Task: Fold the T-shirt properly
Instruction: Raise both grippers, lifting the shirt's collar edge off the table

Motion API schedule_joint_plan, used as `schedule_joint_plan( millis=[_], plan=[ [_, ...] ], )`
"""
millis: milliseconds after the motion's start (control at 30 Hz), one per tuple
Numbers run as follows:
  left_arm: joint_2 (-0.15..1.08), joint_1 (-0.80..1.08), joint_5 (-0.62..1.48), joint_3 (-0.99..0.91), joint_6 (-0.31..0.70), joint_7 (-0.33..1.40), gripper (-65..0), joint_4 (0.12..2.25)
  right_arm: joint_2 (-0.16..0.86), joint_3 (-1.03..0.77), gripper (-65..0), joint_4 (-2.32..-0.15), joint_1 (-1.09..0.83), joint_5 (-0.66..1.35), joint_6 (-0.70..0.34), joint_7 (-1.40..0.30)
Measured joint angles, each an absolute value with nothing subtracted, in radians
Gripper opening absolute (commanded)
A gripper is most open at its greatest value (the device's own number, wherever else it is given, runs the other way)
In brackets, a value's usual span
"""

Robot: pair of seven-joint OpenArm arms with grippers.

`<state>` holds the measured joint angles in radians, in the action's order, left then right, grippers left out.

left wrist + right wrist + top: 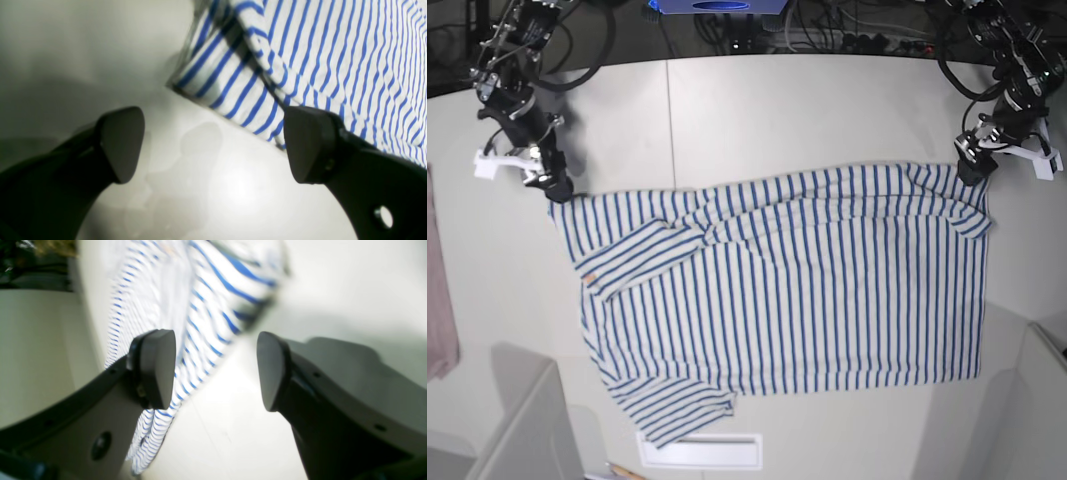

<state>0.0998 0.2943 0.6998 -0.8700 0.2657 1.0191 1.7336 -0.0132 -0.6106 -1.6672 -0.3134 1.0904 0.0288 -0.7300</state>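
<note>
The T-shirt (807,290), white with thin blue stripes, lies spread on the white table (757,110), its top part folded down so a sleeve and the collar lie over the body. My left gripper (213,146) stands open just off the shirt's corner (233,83), with bare table between its fingers. In the base view the left gripper (972,170) is at the shirt's upper right corner. My right gripper (215,371) is also open, holding nothing, with striped cloth (200,306) behind one finger. In the base view the right gripper (557,188) sits at the upper left corner.
A pinkish cloth (437,300) lies at the table's left edge. A white rectangular plate (699,452) sits below the shirt's hem. Grey panels (527,430) rise at the bottom corners. Cables and equipment (827,30) line the far edge.
</note>
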Motion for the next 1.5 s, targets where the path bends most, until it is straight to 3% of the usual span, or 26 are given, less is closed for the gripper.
schedule_joint_plan(
  millis=[233,667,833,933,1033,1500],
  plan=[
    [0.049,0.312,0.702,-0.861,0.265,0.901,-1.2,1.645,-0.041,-0.61,-27.2,-1.56,-0.232,0.934,0.022,-0.723],
    [0.064,0.211,0.739,-0.867,0.289,0.785,-2.0,1.466,-0.034,-0.612,-27.2,-1.443,-0.149,0.95,-0.001,-0.677],
    [0.064,0.215,0.738,-0.867,0.289,0.781,-20.2,1.456,-0.032,-0.611,-27.2,-1.435,-0.149,0.951,-0.008,-0.651],
    [0.064,0.216,0.735,-0.87,0.288,0.787,-27.5,1.453,-0.025,-0.611,-27.2,-1.427,-0.148,0.958,-0.009,-0.65],
    [0.064,0.216,0.735,-0.87,0.286,0.789,-29.9,1.452,-0.022,-0.611,-27.3,-1.424,-0.148,0.962,-0.01,-0.649],
    [0.07,0.161,0.75,-0.875,0.289,0.796,-30.1,1.398,-0.025,-0.611,-27.3,-1.415,-0.14,0.96,-0.012,-0.62]
  ],
)
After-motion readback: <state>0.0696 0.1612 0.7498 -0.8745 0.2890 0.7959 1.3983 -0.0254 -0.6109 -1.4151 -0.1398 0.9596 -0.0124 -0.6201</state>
